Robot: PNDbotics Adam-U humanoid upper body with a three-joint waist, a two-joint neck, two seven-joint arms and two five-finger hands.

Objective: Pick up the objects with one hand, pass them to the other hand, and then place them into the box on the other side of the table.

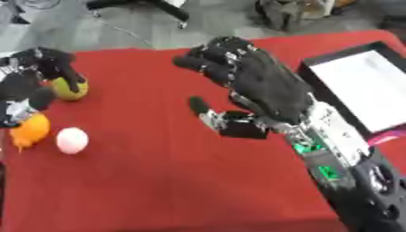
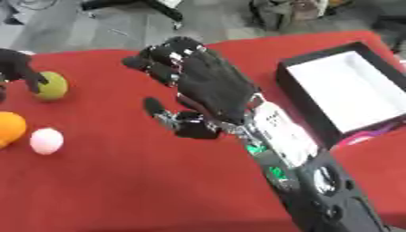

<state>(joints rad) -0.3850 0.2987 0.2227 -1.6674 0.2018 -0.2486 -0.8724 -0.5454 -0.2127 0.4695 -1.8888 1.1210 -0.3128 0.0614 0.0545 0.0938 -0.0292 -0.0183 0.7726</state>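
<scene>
Worktop (image 1: 158, 181) red. Right hand (image 1: 262, 84) hovers at centre, fingers spread, holding nothing. Left hand (image 1: 47, 63) has fingers curled onto yellow-green ball (image 1: 70, 88); orange fruit (image 1: 30, 129) and pink ball (image 1: 72, 140) lie just beside. Box (image 2: 349, 90) lies beyond right hand.

Balls (image 1: 71, 140) left, box (image 2: 349, 88) right

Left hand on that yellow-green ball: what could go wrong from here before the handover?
The left hand curls over the yellow-green ball from above; whether it has a hold is unclear, so the ball may roll away. The orange fruit and pink ball lie close by, so a nudge could scatter them. The right hand hangs open mid-table, apart from the left, and the box lies beyond it.
</scene>
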